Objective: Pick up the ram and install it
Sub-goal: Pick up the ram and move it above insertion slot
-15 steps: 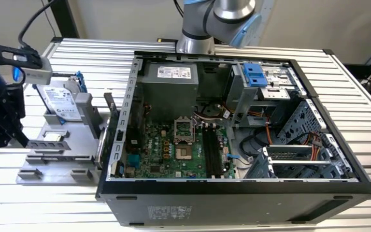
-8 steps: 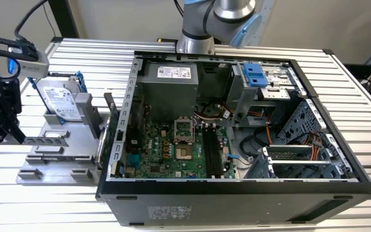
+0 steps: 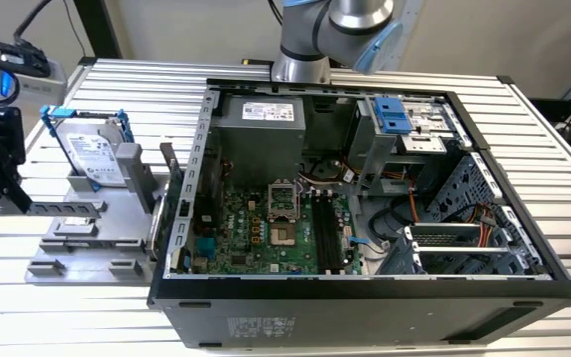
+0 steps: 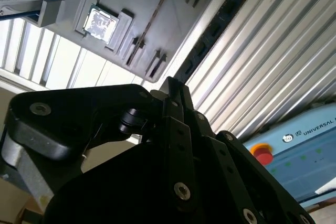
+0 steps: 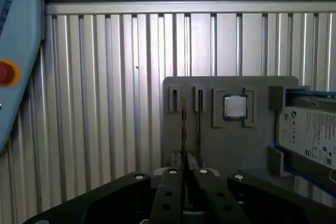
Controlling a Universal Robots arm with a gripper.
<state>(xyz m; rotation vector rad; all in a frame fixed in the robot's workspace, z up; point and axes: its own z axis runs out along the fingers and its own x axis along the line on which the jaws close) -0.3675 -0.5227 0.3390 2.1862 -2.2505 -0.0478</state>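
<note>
Ribbed aluminium desk (image 3: 57, 323) carries everything. Open black computer case (image 3: 365, 312) sits well away from the hand (image 3: 15, 201), on the far side of the grey plastic holder tray (image 3: 42, 269). The tray lies just ahead of the fingertips. A silver hard drive in a blue frame (image 3: 92, 156) stands on the tray, off to one side of the hand. We note the fingers nearly together, pinching the near end of the long, flat dark blue-green ram (image 4: 212, 38), which runs straight out from them over the tray. A small square silver processor chip (image 5: 234, 106) lies in a tray pocket ahead of the hand.
</note>
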